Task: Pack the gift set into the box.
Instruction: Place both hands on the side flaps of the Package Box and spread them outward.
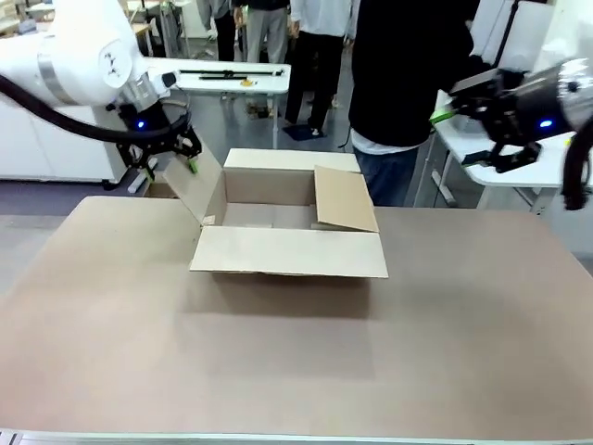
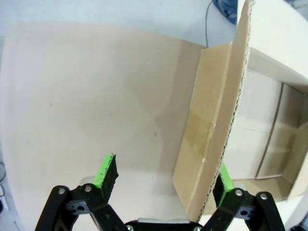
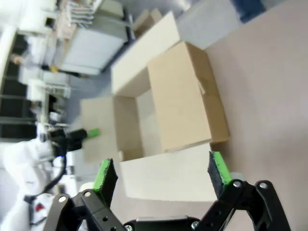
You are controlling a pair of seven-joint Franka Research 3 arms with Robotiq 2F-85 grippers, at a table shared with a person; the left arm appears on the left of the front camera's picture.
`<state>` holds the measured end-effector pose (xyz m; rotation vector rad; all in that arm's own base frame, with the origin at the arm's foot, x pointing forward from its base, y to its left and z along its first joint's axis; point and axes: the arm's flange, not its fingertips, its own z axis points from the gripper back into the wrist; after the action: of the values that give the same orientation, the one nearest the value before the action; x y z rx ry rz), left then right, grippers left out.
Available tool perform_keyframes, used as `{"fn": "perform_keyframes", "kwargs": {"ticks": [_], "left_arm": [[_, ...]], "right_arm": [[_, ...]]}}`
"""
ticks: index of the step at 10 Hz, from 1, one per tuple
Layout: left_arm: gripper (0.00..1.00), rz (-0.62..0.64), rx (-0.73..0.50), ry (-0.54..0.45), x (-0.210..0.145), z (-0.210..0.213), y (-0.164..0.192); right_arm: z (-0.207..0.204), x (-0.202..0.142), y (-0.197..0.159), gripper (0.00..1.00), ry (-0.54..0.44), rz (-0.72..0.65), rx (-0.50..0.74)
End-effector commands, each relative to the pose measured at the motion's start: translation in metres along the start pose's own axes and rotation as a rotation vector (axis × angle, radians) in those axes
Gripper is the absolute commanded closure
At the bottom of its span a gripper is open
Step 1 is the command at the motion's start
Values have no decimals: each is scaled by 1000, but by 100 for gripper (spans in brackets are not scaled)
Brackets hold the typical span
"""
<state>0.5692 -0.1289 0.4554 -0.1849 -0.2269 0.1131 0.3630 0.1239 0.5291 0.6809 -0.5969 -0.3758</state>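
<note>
The table (image 1: 463, 324) is spread beneath both grippers, and a person (image 1: 398, 74) is seen standing beyond them at its far side. The box (image 1: 287, 252) is set just beside the left gripper (image 1: 171, 167) and well apart from the right gripper (image 1: 454, 137). The right gripper is held high off to one side, its jaws spread with nothing between them. The box is opened and its inside is seen bare, though the flap on the right gripper's side is tilted inward. The left flap (image 2: 211, 120) is stood upright between the left gripper's parted fingers. One pad (image 2: 222, 178) is close against it and the other is off it, so it is not clamped. Opening is judged nearly done. The gift set is yet to be put in, and closing is left.
</note>
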Motion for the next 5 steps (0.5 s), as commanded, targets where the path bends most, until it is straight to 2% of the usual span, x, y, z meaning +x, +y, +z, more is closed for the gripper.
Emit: {"fn": "perform_keyframes", "kwargs": {"ticks": [1,2,3,5], "left_arm": [[0,11,19,-13,1,1,0],[0,11,19,-13,1,1,0],[0,11,19,-13,1,1,0],[0,11,19,-13,1,1,0]], "right_arm": [[-60,-12,12,0,-95,266,-112],[-64,-29,8,0,-27,404,-151],[-33,-21,18,0,-15,139,-53],[-33,-21,18,0,-15,139,-53]]}}
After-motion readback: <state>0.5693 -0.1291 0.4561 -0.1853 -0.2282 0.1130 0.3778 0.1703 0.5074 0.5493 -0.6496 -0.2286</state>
